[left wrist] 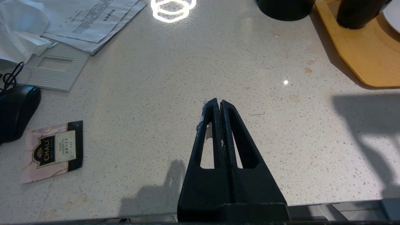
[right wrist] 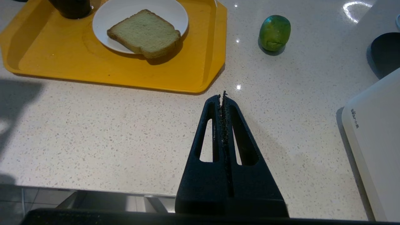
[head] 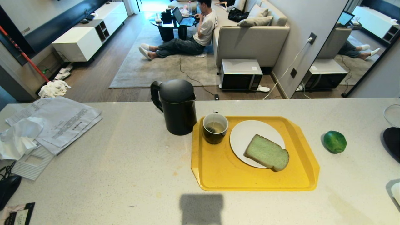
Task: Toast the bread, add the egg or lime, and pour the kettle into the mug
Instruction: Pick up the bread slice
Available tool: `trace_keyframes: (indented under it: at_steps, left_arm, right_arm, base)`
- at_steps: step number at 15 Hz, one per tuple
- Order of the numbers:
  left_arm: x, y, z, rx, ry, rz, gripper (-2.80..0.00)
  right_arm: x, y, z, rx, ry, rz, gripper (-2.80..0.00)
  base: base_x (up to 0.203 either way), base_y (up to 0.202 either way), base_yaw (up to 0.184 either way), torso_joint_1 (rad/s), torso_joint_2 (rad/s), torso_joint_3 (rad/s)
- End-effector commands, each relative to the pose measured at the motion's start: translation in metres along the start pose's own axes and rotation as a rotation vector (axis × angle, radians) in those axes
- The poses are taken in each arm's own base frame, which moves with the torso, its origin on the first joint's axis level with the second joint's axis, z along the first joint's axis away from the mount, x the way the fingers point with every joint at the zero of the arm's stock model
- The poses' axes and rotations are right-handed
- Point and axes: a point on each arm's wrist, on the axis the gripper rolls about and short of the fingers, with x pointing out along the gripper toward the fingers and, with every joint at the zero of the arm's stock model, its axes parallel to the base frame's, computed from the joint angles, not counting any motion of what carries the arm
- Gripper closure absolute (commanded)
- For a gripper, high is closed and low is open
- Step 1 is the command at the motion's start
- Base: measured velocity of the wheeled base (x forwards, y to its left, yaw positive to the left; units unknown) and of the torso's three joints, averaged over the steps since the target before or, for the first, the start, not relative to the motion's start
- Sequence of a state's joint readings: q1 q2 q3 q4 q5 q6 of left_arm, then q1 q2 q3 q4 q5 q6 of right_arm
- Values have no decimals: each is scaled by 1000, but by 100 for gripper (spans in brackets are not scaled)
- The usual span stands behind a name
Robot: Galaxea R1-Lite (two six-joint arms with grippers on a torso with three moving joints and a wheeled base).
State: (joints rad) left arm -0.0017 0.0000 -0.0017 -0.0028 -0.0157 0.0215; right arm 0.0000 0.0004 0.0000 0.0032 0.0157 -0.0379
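A pale green bread slice lies on a white plate on a yellow tray. The dark mug, with liquid and a tea bag inside, stands on the tray's far left corner. Just left of the tray stands the black kettle. The green lime rests on the counter right of the tray. No egg shows. My left gripper is shut and empty over bare counter near the front edge. My right gripper is also shut and empty, just short of the tray's near corner, with the bread and lime beyond.
Papers and plastic lie at the counter's left, with a tea sachet and a black mouse near the front left. A white appliance and a black object stand at the right. A person sits on the floor beyond the counter.
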Motion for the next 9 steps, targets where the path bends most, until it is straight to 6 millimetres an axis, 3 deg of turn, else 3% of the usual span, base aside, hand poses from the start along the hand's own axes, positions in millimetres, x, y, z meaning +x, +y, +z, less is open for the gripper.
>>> trace_keyframes:
  at_steps: [1,4,9]
  left_arm:
    - [0,0,0,0,1,-1,0]
    - [0,0,0,0,1,-1,0]
    - [0,0,0,0,1,0,0]
  right_arm:
    - [-3,0,8,0,-23,1,0]
    - [-4,0,20,3,51,24,0]
    - [37,-1,56,112,315,70,0]
  base:
    - [0,0,0,0,0,0]
    - [0,0,0,0,0,0]
    - [0,0,0,0,0,0]
